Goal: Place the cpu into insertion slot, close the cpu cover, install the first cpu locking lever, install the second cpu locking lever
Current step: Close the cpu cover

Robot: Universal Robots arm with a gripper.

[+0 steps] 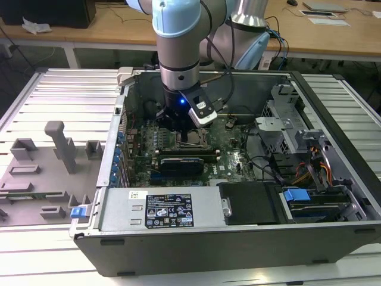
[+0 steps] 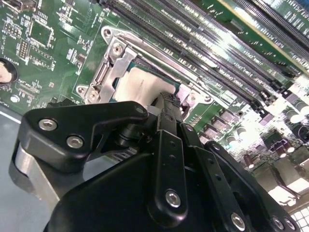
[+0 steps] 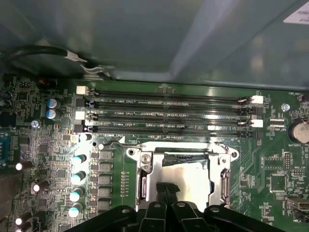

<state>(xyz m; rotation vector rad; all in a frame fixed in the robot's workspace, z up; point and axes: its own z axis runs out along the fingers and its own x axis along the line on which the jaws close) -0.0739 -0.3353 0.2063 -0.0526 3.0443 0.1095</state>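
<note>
Exterior view: we list one grey-and-blue arm (image 1: 178,36) reaching down into an open computer case (image 1: 238,250), its gripper (image 1: 187,136) over the insertion slot (image 1: 193,142) on the green motherboard (image 1: 232,158). A long black expansion card (image 1: 181,162) lies just beside the slot. A black-and-white label (image 1: 169,211) sits on the silver housing at the case's near side; we leave its small print unread. A grey fixture tray (image 1: 47,167) stands outside the case toward the exterior view's left. Second wrist view: the cpu (image 2: 137,84) sits in the socket, silver top up. The cpu cover (image 2: 107,67) lies flat along its edge, and black memory slots (image 2: 217,43) run just beside. The gripper (image 2: 166,104) has its fingers drawn together with nothing clasped between them, the tips at the chip's top; we cannot tell whether they touch it. First wrist view: the cpu (image 3: 188,179) is framed by the cpu cover (image 3: 144,179), with the gripper (image 3: 166,187) over its near edge. Four memory slots (image 3: 169,113) carry faint white lettering. Silver-topped capacitors (image 3: 77,179) stand to one side and a coin cell (image 3: 299,130) to the other.
</note>
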